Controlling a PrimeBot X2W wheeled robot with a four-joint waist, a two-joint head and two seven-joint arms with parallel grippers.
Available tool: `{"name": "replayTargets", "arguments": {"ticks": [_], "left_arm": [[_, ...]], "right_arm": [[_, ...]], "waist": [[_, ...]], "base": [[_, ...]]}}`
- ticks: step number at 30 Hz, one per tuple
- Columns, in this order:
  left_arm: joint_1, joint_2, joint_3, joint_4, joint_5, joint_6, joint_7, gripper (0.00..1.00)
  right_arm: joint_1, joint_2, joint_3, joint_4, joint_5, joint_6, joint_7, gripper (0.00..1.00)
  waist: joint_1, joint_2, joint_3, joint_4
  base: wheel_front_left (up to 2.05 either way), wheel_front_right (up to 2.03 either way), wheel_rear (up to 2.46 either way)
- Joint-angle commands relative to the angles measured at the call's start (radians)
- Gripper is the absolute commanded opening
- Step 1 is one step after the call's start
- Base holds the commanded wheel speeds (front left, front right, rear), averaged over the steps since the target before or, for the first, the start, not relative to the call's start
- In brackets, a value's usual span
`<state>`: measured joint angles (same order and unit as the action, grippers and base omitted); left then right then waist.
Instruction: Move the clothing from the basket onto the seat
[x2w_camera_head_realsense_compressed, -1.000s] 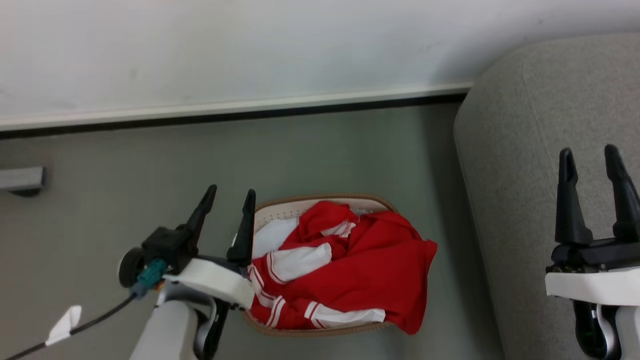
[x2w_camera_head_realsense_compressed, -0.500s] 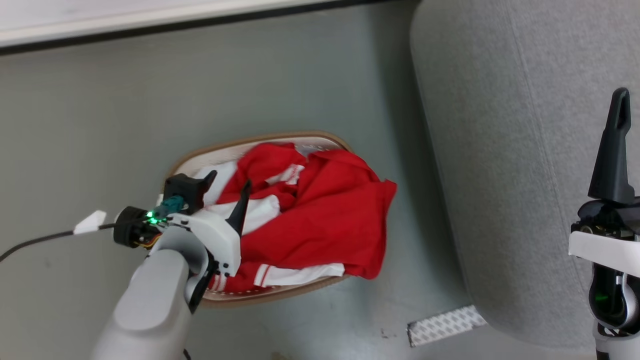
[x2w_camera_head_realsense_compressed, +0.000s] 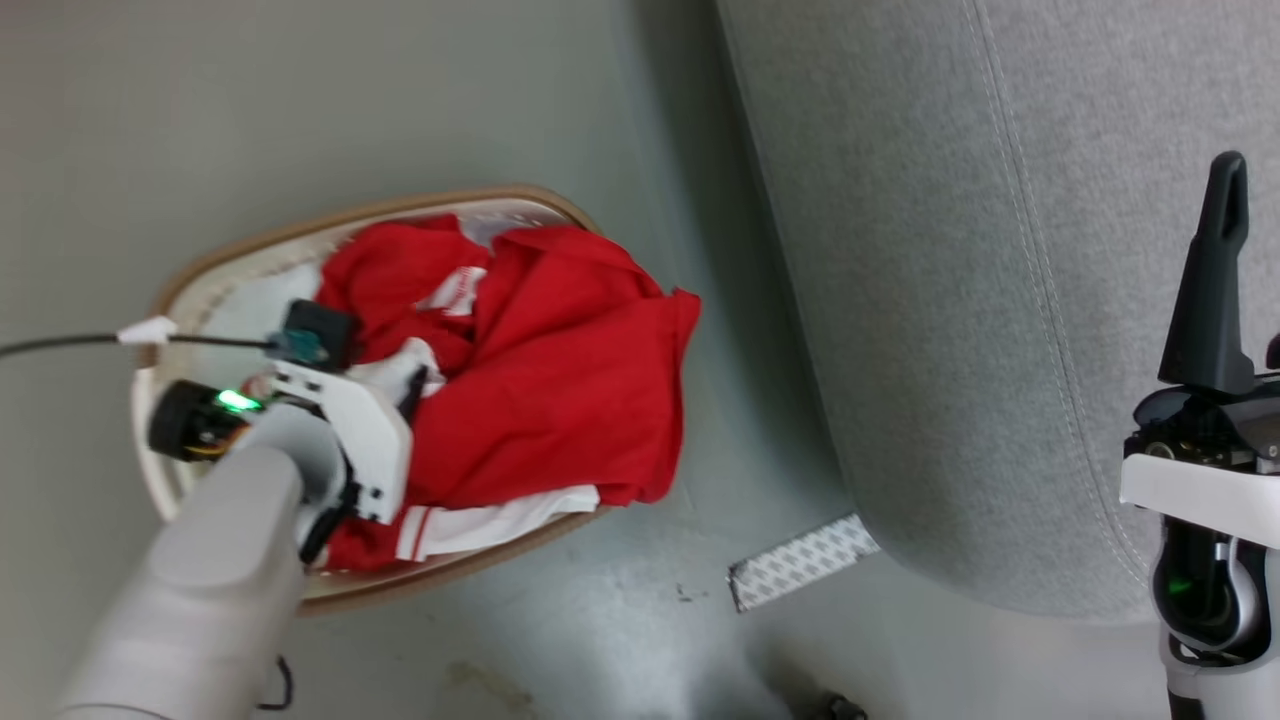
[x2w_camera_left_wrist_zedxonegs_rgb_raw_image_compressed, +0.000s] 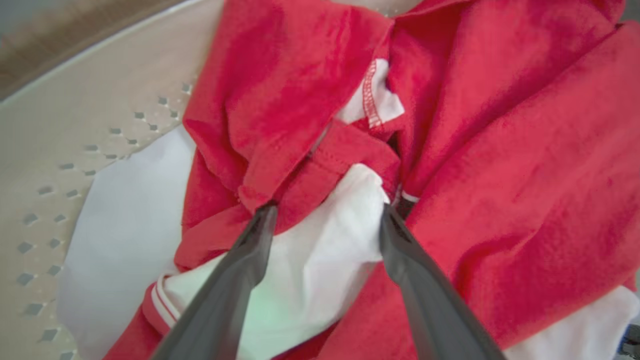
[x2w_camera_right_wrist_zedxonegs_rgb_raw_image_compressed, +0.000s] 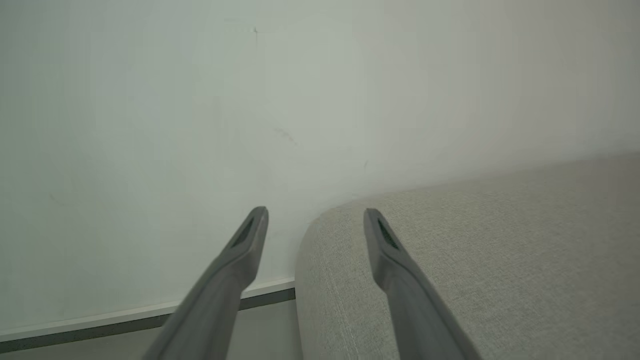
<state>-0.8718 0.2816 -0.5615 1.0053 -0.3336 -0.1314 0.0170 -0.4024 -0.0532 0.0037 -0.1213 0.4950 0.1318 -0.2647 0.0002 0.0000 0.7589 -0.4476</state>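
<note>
Looking down from the head camera, you see the basket (x2w_camera_head_realsense_compressed: 200, 275) on the grey floor (x2w_camera_head_realsense_compressed: 400, 100), near the seat (x2w_camera_head_realsense_compressed: 950, 300), which takes up the right side. The clothing (x2w_camera_head_realsense_compressed: 560, 380) lies heaped in the basket, and one red edge spills over the rim on the side nearest the seat. Your left gripper (x2w_camera_head_realsense_compressed: 415, 375) is down in that heap, its fingers mostly hidden by the wrist and the cloth. A dark cable (x2w_camera_head_realsense_compressed: 60, 345) runs from the wrist to the left edge. A patterned strip of tape (x2w_camera_head_realsense_compressed: 805, 562) lies on the floor by the seat's corner. Your right gripper (x2w_camera_head_realsense_compressed: 1228, 230) shows against the seat at the far right, well apart from the basket. One dark finger points up, and you cannot read the spread from here.

From the left wrist, your left gripper (x2w_camera_left_wrist_zedxonegs_rgb_raw_image_compressed: 327, 212) is fully open, and its fingers (x2w_camera_left_wrist_zedxonegs_rgb_raw_image_compressed: 225, 290) straddle a bunched white fold of the clothing (x2w_camera_left_wrist_zedxonegs_rgb_raw_image_compressed: 500, 175). Both tips touch the cloth, but the fold is not pinched. The basket's perforated wall (x2w_camera_left_wrist_zedxonegs_rgb_raw_image_compressed: 75, 125) curves along the left, with a white panel lying against it.

From the right wrist, your right gripper (x2w_camera_right_wrist_zedxonegs_rgb_raw_image_compressed: 315, 212) is spread apart and holds nothing. It points toward a pale wall (x2w_camera_right_wrist_zedxonegs_rgb_raw_image_compressed: 200, 100), the seat's (x2w_camera_right_wrist_zedxonegs_rgb_raw_image_compressed: 475, 250) rounded edge lies beyond its right finger, and a baseboard (x2w_camera_right_wrist_zedxonegs_rgb_raw_image_compressed: 100, 325) runs low on the left.
</note>
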Motion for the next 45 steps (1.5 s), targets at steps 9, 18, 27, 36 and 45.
{"name": "replayTargets", "arguments": {"ticks": [9, 18, 27, 36, 45], "left_arm": [[-0.056, 0.045, -0.113, 0.080, -0.060, 0.002, 0.083, 1.00], [-0.043, 0.020, -0.166, 0.105, -0.110, 0.002, 0.008, 0.00], [0.029, -0.057, -0.191, 0.080, -0.202, 0.002, -0.142, 0.00], [0.104, -0.102, -0.239, -0.016, -0.312, 0.002, -0.253, 0.00], [0.178, -0.109, -0.206, -0.160, -0.377, 0.002, -0.282, 0.00]], "right_arm": [[-0.014, 0.004, 0.032, 0.012, 0.040, -0.002, 0.001, 1.00], [-0.026, 0.004, 0.030, 0.027, 0.015, -0.002, 0.001, 1.00], [0.007, 0.003, 0.005, 0.041, -0.051, -0.002, 0.001, 1.00], [0.084, -0.007, 0.000, 0.075, -0.117, -0.002, 0.001, 1.00], [0.157, -0.049, 0.014, 0.109, -0.102, -0.002, 0.001, 1.00]], "waist": [[-0.0002, 0.0000, 0.074, -0.057], [-0.0002, 0.0000, 0.030, -0.030], [-0.0002, 0.0000, -0.160, 0.050], [-0.0002, 0.0000, -0.387, 0.170], [-0.0002, 0.0000, -0.572, 0.254]], "base": [[0.00, 0.00, 0.00], [0.00, 0.00, 0.00], [0.00, 0.00, 0.00], [0.00, 0.00, 0.00], [0.00, 0.00, 0.00]]}}
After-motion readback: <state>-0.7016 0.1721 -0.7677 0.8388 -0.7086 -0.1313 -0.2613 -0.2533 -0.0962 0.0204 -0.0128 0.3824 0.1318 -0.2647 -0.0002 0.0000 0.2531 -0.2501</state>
